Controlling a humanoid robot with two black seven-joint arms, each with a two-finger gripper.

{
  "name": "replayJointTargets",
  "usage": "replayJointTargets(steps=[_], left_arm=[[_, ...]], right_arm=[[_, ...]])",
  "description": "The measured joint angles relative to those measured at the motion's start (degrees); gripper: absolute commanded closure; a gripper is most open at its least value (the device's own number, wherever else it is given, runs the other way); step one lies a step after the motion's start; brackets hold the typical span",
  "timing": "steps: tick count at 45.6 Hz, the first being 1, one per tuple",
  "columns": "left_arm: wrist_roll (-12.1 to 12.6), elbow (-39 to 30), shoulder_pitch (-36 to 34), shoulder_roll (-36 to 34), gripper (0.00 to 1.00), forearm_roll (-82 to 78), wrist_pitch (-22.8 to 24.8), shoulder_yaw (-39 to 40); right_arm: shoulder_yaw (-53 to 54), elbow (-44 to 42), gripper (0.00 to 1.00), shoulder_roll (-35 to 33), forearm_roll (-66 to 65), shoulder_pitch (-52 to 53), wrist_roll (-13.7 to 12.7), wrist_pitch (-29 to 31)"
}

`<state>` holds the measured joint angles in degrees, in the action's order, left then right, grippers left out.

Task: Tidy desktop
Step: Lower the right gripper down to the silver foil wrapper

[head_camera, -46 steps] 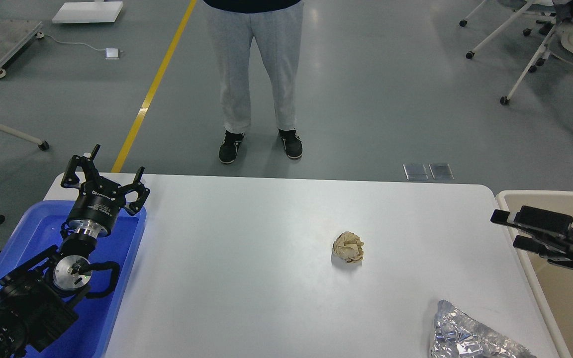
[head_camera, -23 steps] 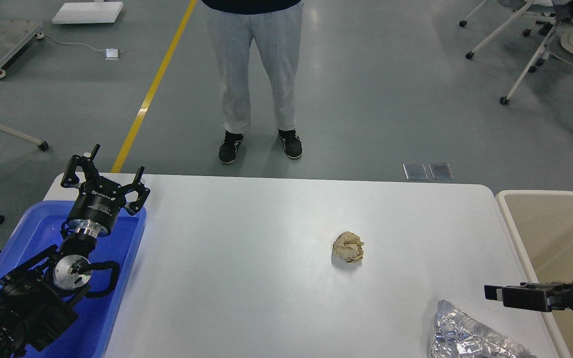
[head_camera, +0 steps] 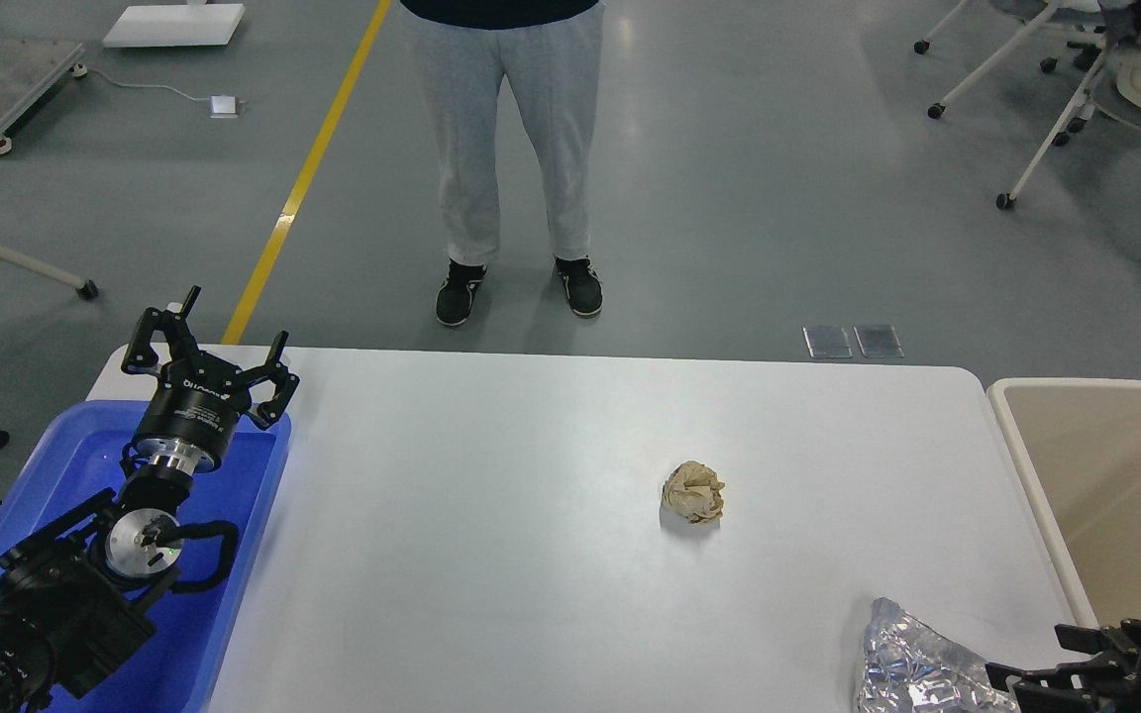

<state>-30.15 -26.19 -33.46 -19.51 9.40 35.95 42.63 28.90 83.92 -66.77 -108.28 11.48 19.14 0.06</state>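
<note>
The white desktop point(head_camera: 491, 555) holds a crumpled beige paper ball point(head_camera: 694, 492) right of centre and a crumpled silver foil piece point(head_camera: 912, 663) at the front right edge. My left gripper point(head_camera: 212, 349) is open and empty, held above the far corner of the blue tray point(head_camera: 75, 465) at the table's left end. My right gripper point(head_camera: 1041, 656) is low at the bottom right, just right of the foil, its two fingers apart and empty. It is partly cut off by the frame edge.
A beige tub point(head_camera: 1105, 465) stands off the table's right end. A person point(head_camera: 506, 149) stands just beyond the far edge. Wheeled chairs point(head_camera: 1105, 89) are at the far right, and a yellow floor line point(head_camera: 303, 178) runs behind.
My right gripper has come down and toward me from over the beige tub to beside the foil at the bottom right. The left arm, paper ball and foil have not moved.
</note>
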Motion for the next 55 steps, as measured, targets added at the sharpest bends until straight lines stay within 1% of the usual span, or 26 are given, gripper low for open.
replayJointTargets(steps=[9,27,31,34,36,38,39,40,42,44,45,46,47,49,55], left_arm=[[0.01,0.0,0.0,0.0,0.0,0.0,0.0,0.0],[0.01,0.0,0.0,0.0,0.0,0.0,0.0,0.0],[0.01,-0.01,0.0,0.0,0.0,0.0,0.0,0.0],[0.01,-0.01,0.0,0.0,0.0,0.0,0.0,0.0],[0.01,-0.01,0.0,0.0,0.0,0.0,0.0,0.0],[0.0,-0.01,0.0,0.0,0.0,0.0,0.0,0.0],[0.01,-0.01,0.0,0.0,0.0,0.0,0.0,0.0],[0.01,-0.01,0.0,0.0,0.0,0.0,0.0,0.0],[0.01,-0.01,0.0,0.0,0.0,0.0,0.0,0.0],[0.0,-0.01,-0.01,0.0,0.0,0.0,0.0,0.0],[0.0,-0.01,-0.01,0.0,0.0,0.0,0.0,0.0],[0.0,-0.01,-0.01,0.0,0.0,0.0,0.0,0.0],[0.01,-0.01,-0.01,0.0,0.0,0.0,0.0,0.0],[0.0,0.0,-0.02,0.0,0.0,0.0,0.0,0.0],[0.0,-0.01,-0.02,0.0,0.0,0.0,0.0,0.0]], right_arm=[[-3.43,-4.81,0.0,2.59,-2.94,0.03,0.5,-4.67],[-9.13,-14.74,0.01,9.5,-4.48,2.25,0.77,-11.65],[-11.27,-17.76,0.03,11.28,-4.5,3.23,0.78,-14.11],[-12.93,-19.57,0.07,12.3,-4.36,3.94,0.78,-15.64],[-14.35,-20.77,0.15,13.01,-4.2,4.53,0.79,-16.82],[-15.78,-21.86,0.2,13.61,-4.06,5.14,0.79,-17.98],[-16.3,-22.23,0.25,13.82,-4.01,5.38,0.79,-18.37],[-16.95,-22.66,0.34,14.07,-3.94,5.69,0.79,-18.84],[-17.83,-23.23,0.57,14.4,-3.86,6.16,0.8,-19.46],[-18.71,-23.77,0.71,14.7,-3.72,6.66,0.81,-20.02],[-19.05,-23.98,0.79,14.82,-3.62,6.84,0.83,-20.2],[-19.36,-24.18,0.9,14.93,-3.48,7.02,0.83,-20.35],[-19.71,-24.39,0.97,15.05,-3.3,7.21,0.84,-20.53],[-20.2,-24.7,1.0,15.21,-2.95,7.47,0.85,-20.78],[-21.27,-25.36,1.0,15.57,-2.04,8.03,0.89,-21.29]])
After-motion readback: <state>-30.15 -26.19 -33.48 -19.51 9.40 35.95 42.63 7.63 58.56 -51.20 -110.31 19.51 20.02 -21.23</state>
